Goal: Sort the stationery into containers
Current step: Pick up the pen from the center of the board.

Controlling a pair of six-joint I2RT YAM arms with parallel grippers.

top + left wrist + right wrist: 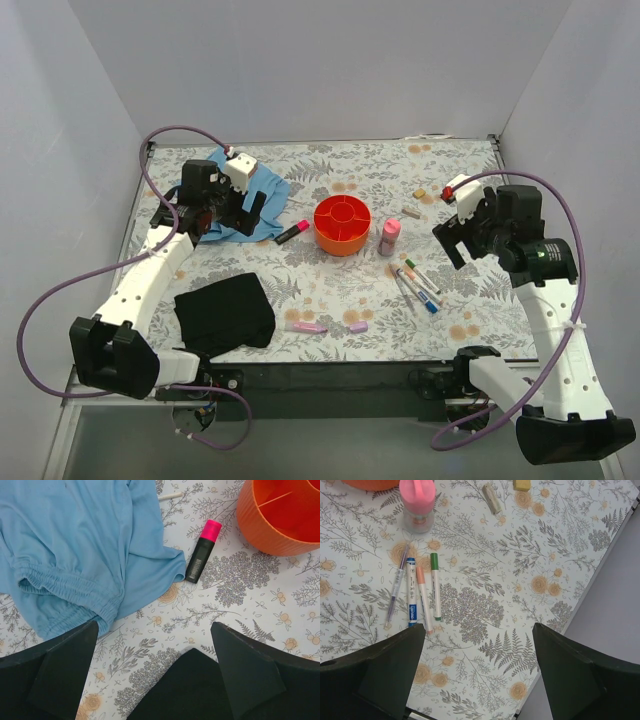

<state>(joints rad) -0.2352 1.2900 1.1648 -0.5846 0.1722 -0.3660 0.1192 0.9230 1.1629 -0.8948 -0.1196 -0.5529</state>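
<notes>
The orange divided bowl (342,225) stands mid-table and looks empty; its wall shows in the left wrist view (280,517). A pink highlighter (291,233) lies left of the bowl, beside the blue cloth (75,545); it also shows in the left wrist view (202,558). A small pink bottle (389,236) stands right of the bowl. Thin markers (420,283) lie side by side; the right wrist view shows blue (411,592), green (435,585) and orange (423,600) ones. Pink (305,326) and lilac (357,326) sticks lie near the front. My left gripper (154,630) is open and empty. My right gripper (479,630) is open and empty.
A black cloth (225,312) lies at the front left, and its corner shows under my left gripper (200,690). The blue cloth (245,205) lies at the back left. Two small tan pieces (411,213) lie behind the bottle. The table's right edge (600,605) is close to my right gripper.
</notes>
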